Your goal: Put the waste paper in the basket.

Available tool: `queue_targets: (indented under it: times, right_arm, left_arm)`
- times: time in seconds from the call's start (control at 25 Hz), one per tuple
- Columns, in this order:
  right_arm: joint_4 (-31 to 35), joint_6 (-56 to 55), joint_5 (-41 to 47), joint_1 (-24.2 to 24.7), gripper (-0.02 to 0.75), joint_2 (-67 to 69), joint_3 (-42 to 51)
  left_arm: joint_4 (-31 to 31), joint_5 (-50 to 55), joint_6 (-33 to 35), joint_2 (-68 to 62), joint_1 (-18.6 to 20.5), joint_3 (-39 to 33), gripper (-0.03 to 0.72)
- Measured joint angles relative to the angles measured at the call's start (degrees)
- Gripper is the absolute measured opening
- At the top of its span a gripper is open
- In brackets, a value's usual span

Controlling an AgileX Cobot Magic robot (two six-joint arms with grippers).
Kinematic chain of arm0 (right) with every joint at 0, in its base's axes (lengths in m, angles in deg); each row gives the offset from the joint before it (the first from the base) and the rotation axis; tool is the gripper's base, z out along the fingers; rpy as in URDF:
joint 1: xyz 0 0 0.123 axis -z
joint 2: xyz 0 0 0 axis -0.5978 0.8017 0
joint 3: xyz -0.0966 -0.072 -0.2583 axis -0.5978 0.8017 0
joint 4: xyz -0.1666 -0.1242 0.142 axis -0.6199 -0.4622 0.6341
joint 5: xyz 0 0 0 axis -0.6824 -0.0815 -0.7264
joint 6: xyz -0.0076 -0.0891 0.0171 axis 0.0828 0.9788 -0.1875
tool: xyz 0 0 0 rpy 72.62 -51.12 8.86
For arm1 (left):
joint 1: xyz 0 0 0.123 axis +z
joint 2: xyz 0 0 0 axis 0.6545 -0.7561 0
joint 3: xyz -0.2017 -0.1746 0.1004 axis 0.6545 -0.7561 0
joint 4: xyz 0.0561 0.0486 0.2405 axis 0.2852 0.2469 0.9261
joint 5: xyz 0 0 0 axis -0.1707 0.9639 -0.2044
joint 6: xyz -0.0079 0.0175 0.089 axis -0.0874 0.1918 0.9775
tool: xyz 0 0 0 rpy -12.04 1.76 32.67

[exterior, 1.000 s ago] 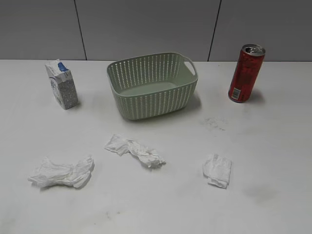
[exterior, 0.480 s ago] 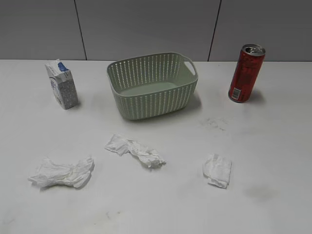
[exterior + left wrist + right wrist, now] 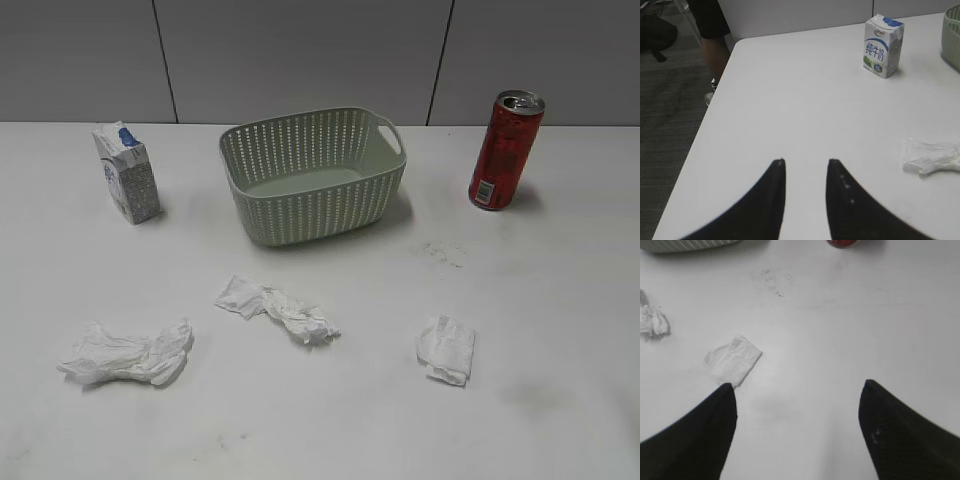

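Note:
Three crumpled white paper wads lie on the white table: a left wad (image 3: 127, 354), a middle wad (image 3: 276, 308) and a right wad (image 3: 446, 349). The pale green slotted basket (image 3: 312, 175) stands behind them and looks empty. No gripper shows in the exterior view. My left gripper (image 3: 806, 162) is open and empty above the table's left part, with the left wad (image 3: 932, 156) off to its right. My right gripper (image 3: 799, 385) is wide open and empty, and the right wad (image 3: 733, 360) lies just beyond its left finger.
A grey-white milk carton with a blue top (image 3: 127, 173) stands left of the basket and also shows in the left wrist view (image 3: 883, 46). A red can (image 3: 505, 150) stands at the right. The table's left edge (image 3: 710, 105) drops to a dark floor.

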Motion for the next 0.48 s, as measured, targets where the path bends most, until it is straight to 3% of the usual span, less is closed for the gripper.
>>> queue_targets:
  times: [0.12, 0.28, 0.4, 0.48]
  right_arm:
    - [4.61, 2.9, -0.02, 0.0, 0.571, 6.13, -1.89]
    - [5.86, 4.26, 1.19, -1.46, 0.571, 11.57, -4.75]
    - [3.94, 4.41, 1.25, -7.45, 0.571, 16.0, -7.47]
    - [2.2, 3.75, 0.82, -11.28, 0.571, 19.15, -9.0]
  left_arm:
    - [-0.64, 0.0, 0.0, 0.0, 0.0, 0.0, 0.221]
    - [-4.52, 0.0, 0.0, 0.0, 0.0, 0.0, 0.221]
    - [-8.04, 0.0, 0.0, 0.0, 0.0, 0.0, 0.23]
    - [-8.4, 0.0, 0.0, 0.0, 0.0, 0.0, 0.277]
